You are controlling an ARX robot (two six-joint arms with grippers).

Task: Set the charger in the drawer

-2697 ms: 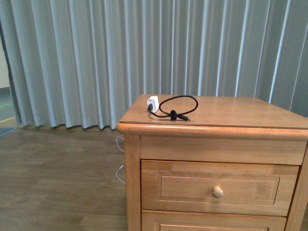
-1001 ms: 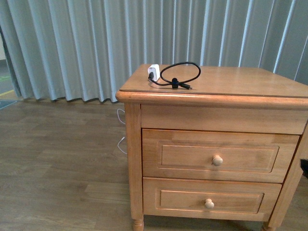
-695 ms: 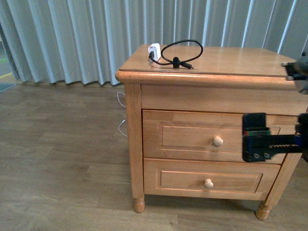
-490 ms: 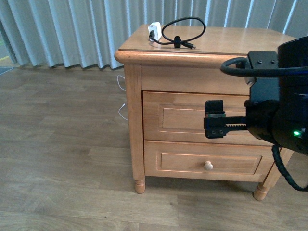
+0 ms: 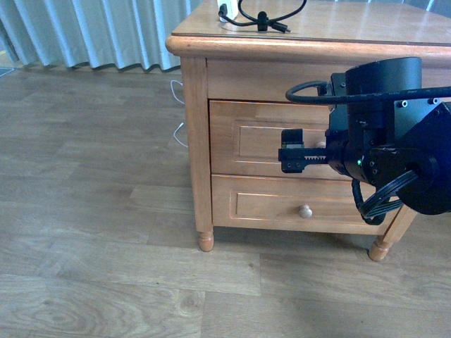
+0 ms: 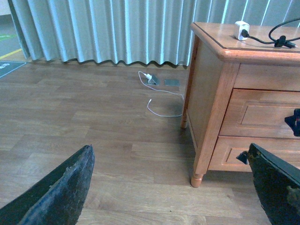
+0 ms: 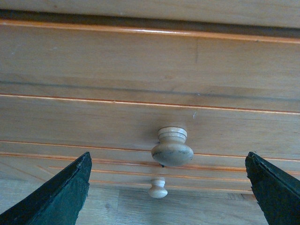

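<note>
Charger [image 6: 242, 30] lay on the bench [image 5: 366, 21] top, well above the right tool [image 7: 168, 161], untouched. Drawer [image 5: 246, 141] was shut; its knob [image 7: 172, 147] sat just ahead of that tool, between wide-spread fingers, no contact visible. Left tool [image 6: 168, 154] was spread too, off beside the bench over the floor [image 5: 91, 211]. No step looked done: opening the drawer, fetching the charger and dropping it in were all left.

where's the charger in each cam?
Front: charger at the top edge, on the nightstand top, partly cropped.
Left wrist: charger on the nightstand top, cable cropped.
Right wrist: not in view.
Shared landmark: the upper drawer front, in all three.
</note>
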